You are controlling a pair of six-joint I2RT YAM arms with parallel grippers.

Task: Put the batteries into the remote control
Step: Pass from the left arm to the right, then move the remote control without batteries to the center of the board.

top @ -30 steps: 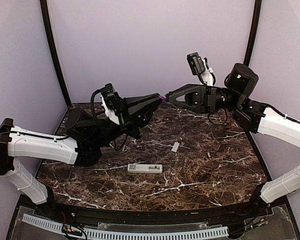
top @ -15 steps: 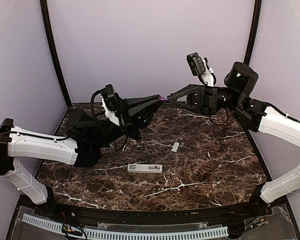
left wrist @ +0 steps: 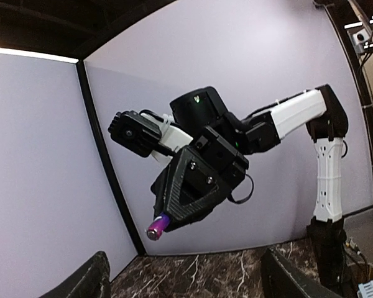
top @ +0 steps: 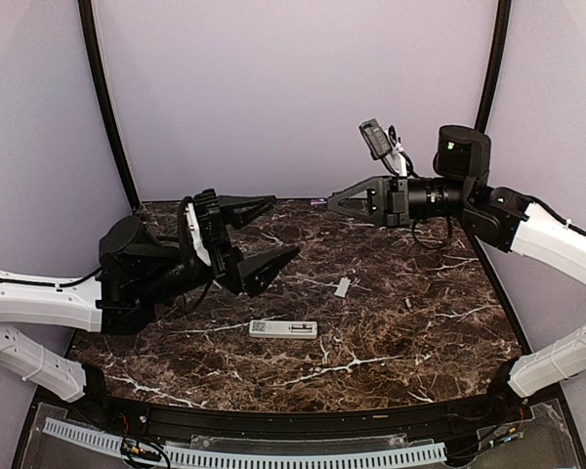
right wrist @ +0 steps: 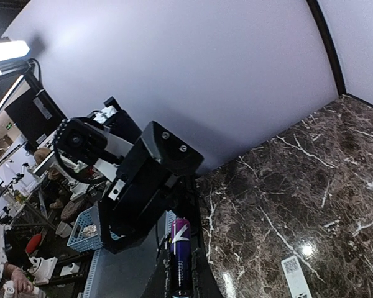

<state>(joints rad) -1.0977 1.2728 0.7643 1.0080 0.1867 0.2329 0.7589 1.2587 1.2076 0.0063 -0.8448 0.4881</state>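
A purple battery (top: 318,202) is pinched in my right gripper (top: 326,204), which is shut on it high above the back of the table. From the left wrist, the battery (left wrist: 156,227) sticks out of the right gripper's (left wrist: 169,218) black fingertips. In the right wrist view, the battery (right wrist: 179,251) lies lengthwise between the fingers. My left gripper (top: 285,227) stands open and empty, a short way left of and below the battery. The white remote control (top: 283,329) lies flat on the marble table, below both grippers. Its end with a code label (right wrist: 296,275) shows in the right wrist view.
A small white strip (top: 343,286) lies on the marble table (top: 420,322) right of and behind the remote. Purple walls close off the back and both sides. A white slotted rail (top: 244,454) runs along the front edge.
My left gripper has opened, let go of the battery and drawn back to the left and down. The right gripper now holds the battery alone.
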